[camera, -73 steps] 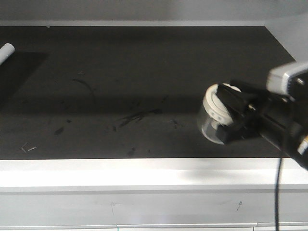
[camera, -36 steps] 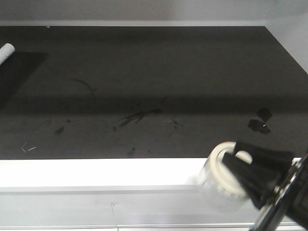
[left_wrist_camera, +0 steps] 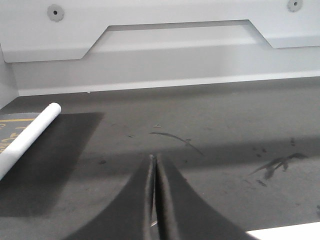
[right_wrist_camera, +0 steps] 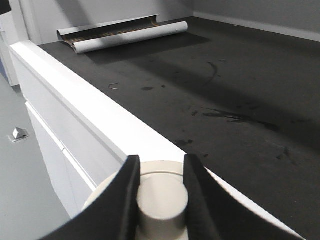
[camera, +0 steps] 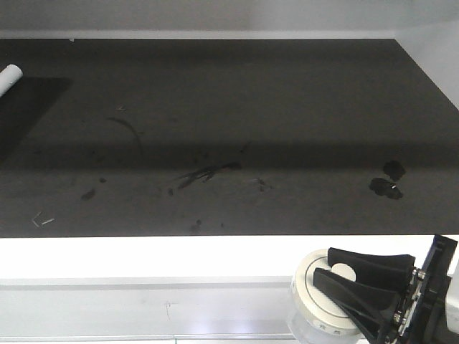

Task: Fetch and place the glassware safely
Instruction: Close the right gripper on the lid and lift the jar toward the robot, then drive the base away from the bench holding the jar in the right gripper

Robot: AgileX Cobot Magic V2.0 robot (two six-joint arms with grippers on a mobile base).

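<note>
Cream-lidded glass jar clamped at knob by R gripper; L gripper looks pressed together.

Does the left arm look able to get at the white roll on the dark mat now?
Probably yes. The left gripper, jaws closed, is over bare mat, and the white roll lies ahead to its left, with nothing between them. It would have to open first.

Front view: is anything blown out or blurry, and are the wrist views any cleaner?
Front view: the white ledge is blown out, the mat dim, the lid sharp. Left wrist view: even light, a soft shadow beside the roll. Right wrist view: the fingers near the lens look soft.
</note>
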